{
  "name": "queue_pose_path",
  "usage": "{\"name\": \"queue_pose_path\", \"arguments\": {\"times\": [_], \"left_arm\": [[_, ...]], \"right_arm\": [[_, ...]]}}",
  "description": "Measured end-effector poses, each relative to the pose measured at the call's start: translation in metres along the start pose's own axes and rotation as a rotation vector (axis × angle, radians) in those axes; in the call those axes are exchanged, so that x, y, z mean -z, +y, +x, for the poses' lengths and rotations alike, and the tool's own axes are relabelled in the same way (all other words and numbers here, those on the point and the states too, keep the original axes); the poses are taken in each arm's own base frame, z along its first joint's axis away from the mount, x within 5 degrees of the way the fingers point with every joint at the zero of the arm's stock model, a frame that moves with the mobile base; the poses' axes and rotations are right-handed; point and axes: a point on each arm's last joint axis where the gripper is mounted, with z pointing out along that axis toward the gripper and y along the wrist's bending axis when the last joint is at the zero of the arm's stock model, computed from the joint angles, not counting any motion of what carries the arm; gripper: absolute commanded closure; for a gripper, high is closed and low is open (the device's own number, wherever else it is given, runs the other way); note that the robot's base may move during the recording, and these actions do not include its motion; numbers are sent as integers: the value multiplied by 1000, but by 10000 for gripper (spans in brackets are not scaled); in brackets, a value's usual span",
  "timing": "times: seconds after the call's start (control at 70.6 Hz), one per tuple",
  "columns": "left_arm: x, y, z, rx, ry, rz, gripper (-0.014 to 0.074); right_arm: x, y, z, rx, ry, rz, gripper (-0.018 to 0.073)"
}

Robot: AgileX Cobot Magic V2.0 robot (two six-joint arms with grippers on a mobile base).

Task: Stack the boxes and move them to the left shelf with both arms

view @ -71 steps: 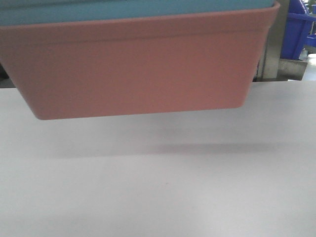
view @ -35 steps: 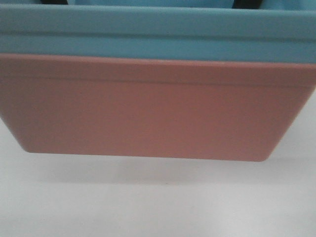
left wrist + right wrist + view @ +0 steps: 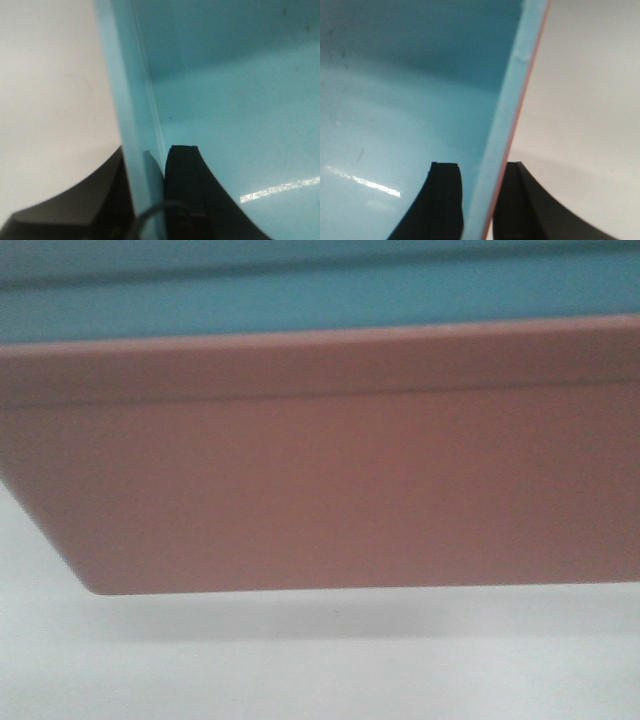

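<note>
The sky-blue box (image 3: 320,295) sits nested inside the salmon-pink box (image 3: 330,480). The stack fills the front view and hangs above the white table (image 3: 300,660), casting a shadow on it. My left gripper (image 3: 150,167) is shut on the stack's left wall, with one finger (image 3: 182,175) inside the blue box (image 3: 235,100) and one outside. My right gripper (image 3: 479,172) is shut on the right wall, with one finger (image 3: 444,180) inside the blue box (image 3: 395,90) and one outside the pink rim (image 3: 517,125). The left shelf is out of view.
The white table surface shows under the stack in the front view, beside the left wall in the left wrist view (image 3: 50,100) and beside the right wall in the right wrist view (image 3: 590,100).
In the front view the stack has grown larger and lower and now runs off the right edge. The steel post and dark blue bins at the right are hidden behind it.
</note>
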Motion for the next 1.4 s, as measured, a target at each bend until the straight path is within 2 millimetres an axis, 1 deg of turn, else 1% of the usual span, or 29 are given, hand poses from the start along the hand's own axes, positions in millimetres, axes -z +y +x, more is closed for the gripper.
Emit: {"name": "queue_pose_path", "arguments": {"times": [0.142,0.354,0.666,1.402], "left_arm": [[3,-7,5,-14,15,11,598],[6,-13,10,-36,31,12,598],[12,-11,3,-58,-10,-20,599],[13,-11,3,-62,-7,-27,599]], "right_arm": [[7,-1,3,-4,9,0,527],[13,-2,6,-7,17,0,527],[13,-1,3,-8,-14,-12,527],[13,-1,3,-10,-17,-15,527]]}}
